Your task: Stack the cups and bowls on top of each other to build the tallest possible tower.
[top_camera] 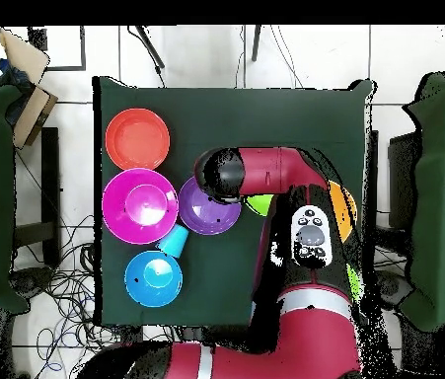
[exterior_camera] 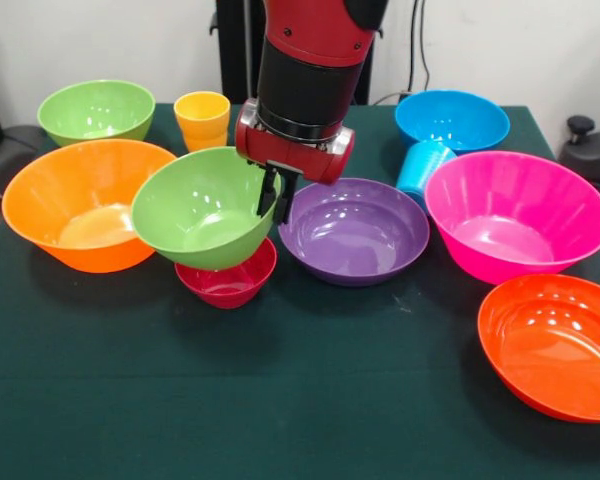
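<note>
My gripper (exterior_camera: 277,212) is shut on the right rim of a green bowl (exterior_camera: 202,208), which is tilted and held above the small crimson bowl (exterior_camera: 227,281). The purple bowl (exterior_camera: 353,230) stands just right of the gripper. The yellow-orange cup (exterior_camera: 202,118) stands upright behind them. The light blue cup (exterior_camera: 423,168) lies tipped between the blue bowl (exterior_camera: 451,118) and the pink bowl (exterior_camera: 515,212). In the overhead view the arm (top_camera: 265,170) hides the gripper, and only a sliver of the green bowl (top_camera: 259,204) shows.
A second green bowl (exterior_camera: 96,110) stands at the far left and a large orange bowl (exterior_camera: 85,200) in front of it. A red-orange bowl (exterior_camera: 550,345) sits at the near right. The dark green table (exterior_camera: 280,400) has an open stretch along its near side.
</note>
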### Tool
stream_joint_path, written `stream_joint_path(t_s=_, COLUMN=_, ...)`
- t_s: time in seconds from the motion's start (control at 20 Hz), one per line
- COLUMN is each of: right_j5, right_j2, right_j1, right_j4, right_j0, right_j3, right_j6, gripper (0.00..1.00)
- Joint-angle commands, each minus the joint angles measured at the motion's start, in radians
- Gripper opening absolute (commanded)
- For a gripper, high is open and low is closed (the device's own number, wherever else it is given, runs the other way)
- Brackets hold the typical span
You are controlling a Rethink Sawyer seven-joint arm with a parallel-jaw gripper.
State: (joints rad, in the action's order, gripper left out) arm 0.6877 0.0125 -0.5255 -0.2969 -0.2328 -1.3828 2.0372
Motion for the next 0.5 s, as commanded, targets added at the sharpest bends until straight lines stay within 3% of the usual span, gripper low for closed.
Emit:
stream_joint_path(t_s=0.05, right_j5=-0.030, right_j2=0.074, right_j1=0.009, right_j4=-0.076, right_j0=0.016, right_j3=-0.030, right_j6=-0.092, gripper=0.00)
stream_joint_path(t_s=0.5, right_j5=-0.084, right_j2=0.093, right_j1=0.014, right_j4=-0.078, right_j0=-0.001, right_j3=-0.047, right_j6=-0.099, gripper=0.00)
